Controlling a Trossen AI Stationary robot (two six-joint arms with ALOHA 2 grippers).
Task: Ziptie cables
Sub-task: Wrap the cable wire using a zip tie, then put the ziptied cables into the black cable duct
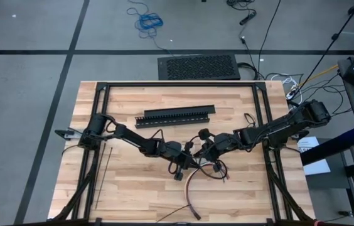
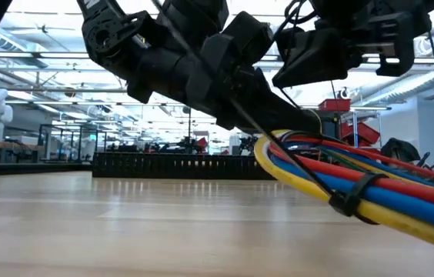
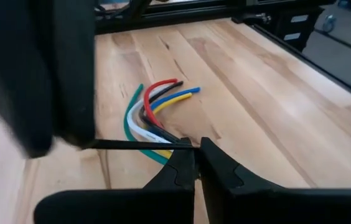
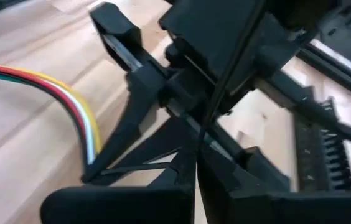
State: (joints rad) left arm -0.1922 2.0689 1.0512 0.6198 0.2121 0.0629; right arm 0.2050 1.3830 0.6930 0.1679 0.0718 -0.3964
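The cables [image 1: 189,188] are a bundle of red, blue, yellow, green and white wires curving from between the grippers toward the table's near edge; the low view shows them [image 2: 402,196] close up. A thin black ziptie [image 2: 353,197] loops around them. Their fanned ends [image 3: 166,99] show in the left wrist view. My left gripper [image 1: 181,156] and right gripper [image 1: 203,150] meet at the table's middle, both shut on the ziptie's strap. Another straight ziptie [image 1: 105,172] lies flat on the left of the table. My left gripper [image 3: 196,152] pinches the thin black ziptie strap [image 3: 175,144] between its two fingers, which lie across it. The strap runs sideways to the left from the fingers, across the view below the cable ends. My right gripper [image 4: 195,155] pinches a thin black ziptie strap [image 4: 208,124] between its two fingers. From there the strap runs straight up past the left arm's gripper body, and looks taut.
A long black slotted channel [image 1: 176,116] lies beyond the grippers toward the far edge. Black frame rails [image 1: 95,125] run along the table's left, right and far sides. Bare wood [image 1: 133,194] lies near the front left.
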